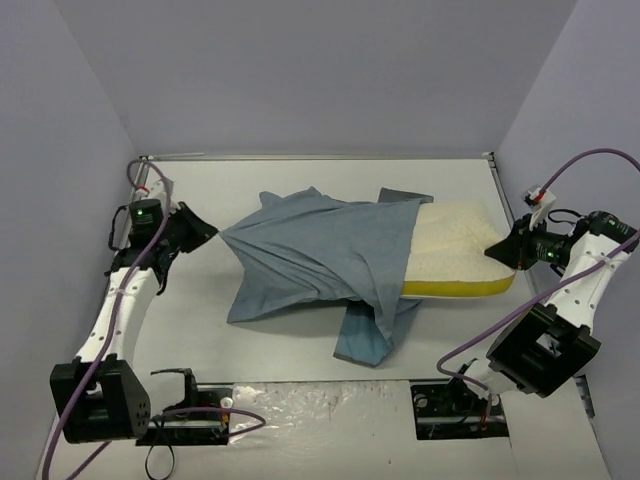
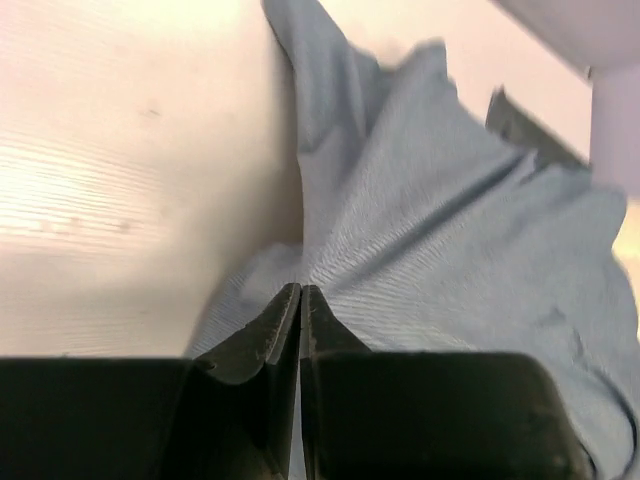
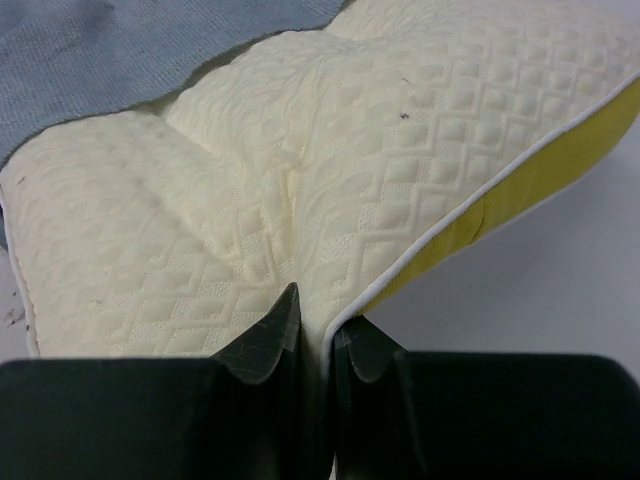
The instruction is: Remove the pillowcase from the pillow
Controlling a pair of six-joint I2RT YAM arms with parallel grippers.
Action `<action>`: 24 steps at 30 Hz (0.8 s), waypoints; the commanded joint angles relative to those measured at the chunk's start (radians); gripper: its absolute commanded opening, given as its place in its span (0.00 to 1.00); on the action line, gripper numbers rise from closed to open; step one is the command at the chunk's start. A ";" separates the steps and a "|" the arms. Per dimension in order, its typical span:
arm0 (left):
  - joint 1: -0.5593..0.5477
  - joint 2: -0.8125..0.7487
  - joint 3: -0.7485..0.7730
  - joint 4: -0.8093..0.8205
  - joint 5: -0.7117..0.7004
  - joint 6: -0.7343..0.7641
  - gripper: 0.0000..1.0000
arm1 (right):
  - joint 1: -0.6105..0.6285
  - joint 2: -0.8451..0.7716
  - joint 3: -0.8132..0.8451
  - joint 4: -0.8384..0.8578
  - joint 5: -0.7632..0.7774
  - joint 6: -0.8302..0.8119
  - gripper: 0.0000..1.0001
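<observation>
The blue-grey pillowcase (image 1: pixel 320 255) lies stretched across the table's middle and still covers the pillow's left part. The cream quilted pillow (image 1: pixel 455 245) with its yellow edge sticks out of the case on the right. My left gripper (image 1: pixel 205 233) is shut on the pillowcase's left end; in the left wrist view the cloth (image 2: pixel 440 230) fans out from the closed fingertips (image 2: pixel 285 305). My right gripper (image 1: pixel 500 250) is shut on the pillow's right corner; in the right wrist view the pillow (image 3: pixel 330 150) is pinched between the fingers (image 3: pixel 275 335).
The white table (image 1: pixel 300 185) is walled by grey panels at the back and sides. Part of the pillowcase hangs as a loose flap (image 1: pixel 370 335) toward the near side. Both arm bases with cables sit at the near edge (image 1: pixel 330 410).
</observation>
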 commanded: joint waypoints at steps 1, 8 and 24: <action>0.187 -0.077 0.044 0.003 -0.002 -0.008 0.02 | -0.047 0.006 0.074 -0.005 -0.035 -0.013 0.00; 0.393 -0.079 0.015 0.084 -0.028 -0.091 0.02 | -0.127 0.024 0.100 0.000 -0.069 -0.020 0.00; -0.193 0.482 0.346 -0.046 0.110 0.114 0.94 | 0.123 -0.015 -0.038 0.187 0.091 0.096 0.00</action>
